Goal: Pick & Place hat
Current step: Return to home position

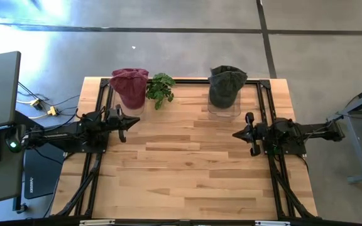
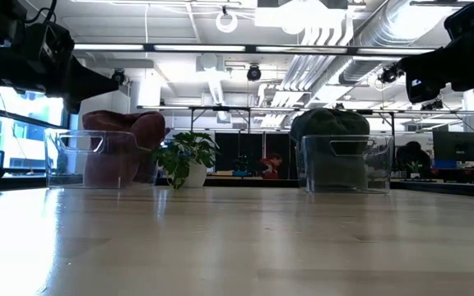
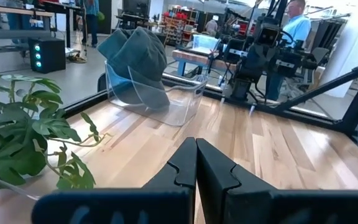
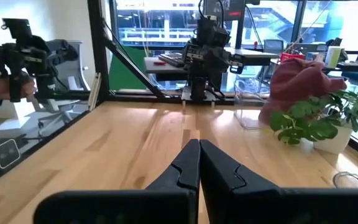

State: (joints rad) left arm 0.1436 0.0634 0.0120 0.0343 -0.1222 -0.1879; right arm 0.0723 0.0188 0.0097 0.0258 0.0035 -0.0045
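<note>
On the workshop's wooden surface point(image 1: 187, 163), red cap point(image 1: 129, 85) fills the left bin point(image 1: 132, 108) and gray cap point(image 1: 225, 85), perhaps two stacked, the right bin point(image 1: 224, 112), while left end effector point(image 1: 136, 122) and right end effector point(image 1: 235, 134) hang clenched, empty.

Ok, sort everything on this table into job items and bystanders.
Job: red cap in left bin; gray cap in right bin; left hand and right hand, both shut, empty.
Bystanders: potted plant beside the left bin.
</note>
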